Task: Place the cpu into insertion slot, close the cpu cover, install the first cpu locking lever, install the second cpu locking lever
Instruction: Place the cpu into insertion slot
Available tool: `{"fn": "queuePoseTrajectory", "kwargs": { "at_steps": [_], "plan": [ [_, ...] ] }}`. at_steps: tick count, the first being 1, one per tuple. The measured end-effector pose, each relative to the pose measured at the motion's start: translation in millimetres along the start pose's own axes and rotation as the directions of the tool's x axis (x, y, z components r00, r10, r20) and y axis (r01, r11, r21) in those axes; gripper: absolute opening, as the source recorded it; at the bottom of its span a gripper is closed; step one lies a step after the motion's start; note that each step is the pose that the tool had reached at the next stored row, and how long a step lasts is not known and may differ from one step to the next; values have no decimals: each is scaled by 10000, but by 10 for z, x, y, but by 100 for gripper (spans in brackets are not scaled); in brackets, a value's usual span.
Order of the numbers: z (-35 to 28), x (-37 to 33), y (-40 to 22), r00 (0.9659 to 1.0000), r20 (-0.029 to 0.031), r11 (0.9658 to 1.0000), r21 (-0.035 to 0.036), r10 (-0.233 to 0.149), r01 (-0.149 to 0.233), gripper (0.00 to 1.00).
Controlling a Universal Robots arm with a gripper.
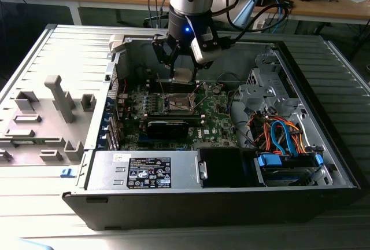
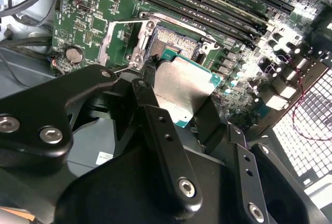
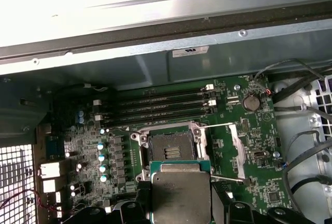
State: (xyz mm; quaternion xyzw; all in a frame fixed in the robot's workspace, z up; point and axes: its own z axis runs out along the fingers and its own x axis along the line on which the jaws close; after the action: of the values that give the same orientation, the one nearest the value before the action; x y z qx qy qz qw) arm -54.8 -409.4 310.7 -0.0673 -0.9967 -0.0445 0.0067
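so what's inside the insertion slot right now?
Nothing seated: bare contacts show in the insertion slot. The cpu, gripped by the end effector, covers one corner in the second wrist view.

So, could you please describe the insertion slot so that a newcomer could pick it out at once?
Look inside the open case at the green motherboard. Beside the long black memory slots sits the slot, close to the cpu held in the claw. It alone is a square, metal-rimmed recess, with its cover swung open alongside.
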Motion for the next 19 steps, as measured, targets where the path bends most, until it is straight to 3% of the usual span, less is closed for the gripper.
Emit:
{"fn": "queuePoseTrajectory", "kwargs": {
  "at_steps": [19],
  "plan": [
    [6, 0, -1, 9998, 20, 9998, -3, 218, -218, 55]
  ]
}}
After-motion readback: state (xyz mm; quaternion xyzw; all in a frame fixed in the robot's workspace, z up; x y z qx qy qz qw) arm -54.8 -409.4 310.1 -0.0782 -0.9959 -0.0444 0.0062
